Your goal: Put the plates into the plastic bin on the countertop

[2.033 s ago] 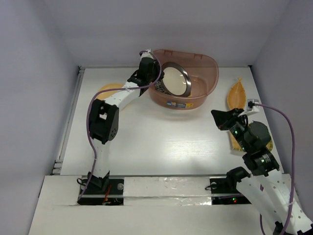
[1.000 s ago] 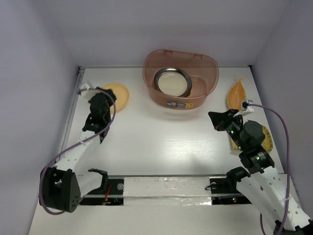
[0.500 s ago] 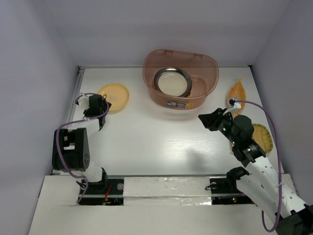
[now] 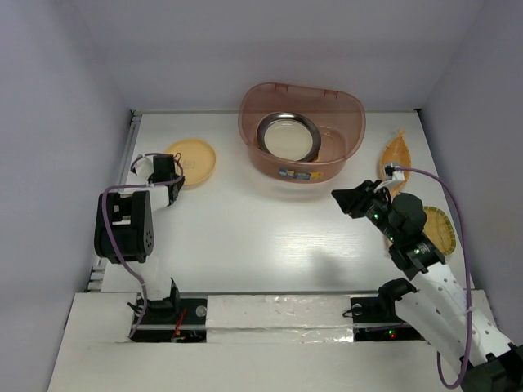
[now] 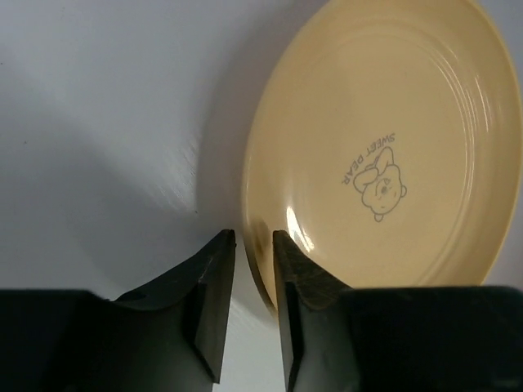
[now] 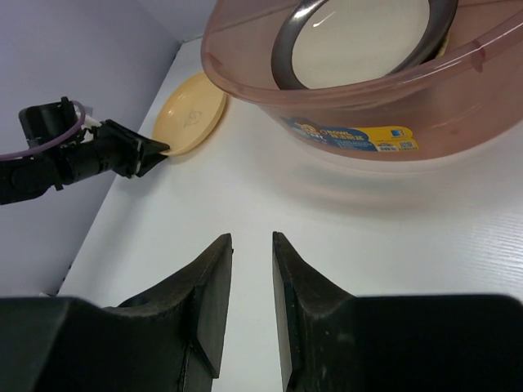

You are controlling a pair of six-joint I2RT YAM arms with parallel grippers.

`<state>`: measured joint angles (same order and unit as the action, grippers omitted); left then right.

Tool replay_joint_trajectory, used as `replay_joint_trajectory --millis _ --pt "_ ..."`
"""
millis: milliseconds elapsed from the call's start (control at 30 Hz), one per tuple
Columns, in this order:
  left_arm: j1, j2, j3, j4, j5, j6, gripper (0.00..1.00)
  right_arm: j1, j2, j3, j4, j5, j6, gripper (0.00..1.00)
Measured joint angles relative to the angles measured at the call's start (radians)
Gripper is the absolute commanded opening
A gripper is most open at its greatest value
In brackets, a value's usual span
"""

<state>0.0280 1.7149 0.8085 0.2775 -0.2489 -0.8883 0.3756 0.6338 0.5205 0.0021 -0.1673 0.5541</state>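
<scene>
By the left wall, the left fingers stand a narrow slit apart astride the near-left rim of the round yellow plate; whether they pinch it I cannot tell. They have edged slightly toward it in the last half second. Bare glossy white table stretches rightward. At the far middle, the plastic bin holds the metal plate. The right fingers, slightly parted and empty, hover near the leaf-shaped plate.
</scene>
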Motion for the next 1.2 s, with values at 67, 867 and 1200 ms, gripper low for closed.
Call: replay_joint_trajectory --millis 67,867,1200 --pt "0.0 0.003 0.006 -0.007 -0.013 0.0 0.07 0.0 -0.007 0.0 0.005 0.0 0.0 0.32" --pt "-0.174 -0.509 0.112 0.05 0.039 0.026 0.0 0.0 -0.04 -0.002 0.007 0.01 0.0 0.0" --pt "-0.453 -0.016 0.695 -0.124 0.039 0.186 0.0 0.0 -0.09 -0.002 -0.026 0.056 0.001 0.0"
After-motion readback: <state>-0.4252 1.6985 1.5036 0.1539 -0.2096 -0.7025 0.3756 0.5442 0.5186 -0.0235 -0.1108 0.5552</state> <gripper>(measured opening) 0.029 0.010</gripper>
